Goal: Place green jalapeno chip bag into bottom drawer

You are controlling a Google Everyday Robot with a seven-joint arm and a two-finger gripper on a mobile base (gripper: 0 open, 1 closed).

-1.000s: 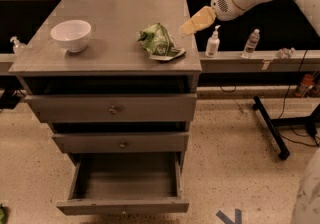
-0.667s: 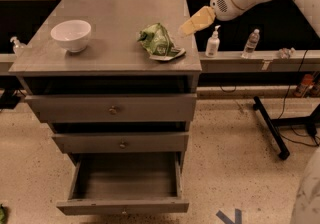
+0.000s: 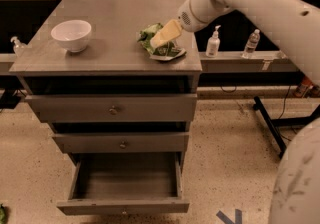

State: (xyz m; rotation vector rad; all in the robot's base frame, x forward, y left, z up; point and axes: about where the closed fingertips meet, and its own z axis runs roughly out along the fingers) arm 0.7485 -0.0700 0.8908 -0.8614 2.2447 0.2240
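Warm overhead light leaves a soft sheen on the cabinet top; the gripper, over the green jalapeno chip bag, shows pale yellow, and the open bottom drawer lies in shadow

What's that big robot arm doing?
The robot's arm reaches over the grey cabinet, with its gripper coming down above the green jalapeno chip bag lying on top. The bag is not lifted yet. The bottom drawer is pulled open, waiting for the bag. A white bowl sits further along the top.
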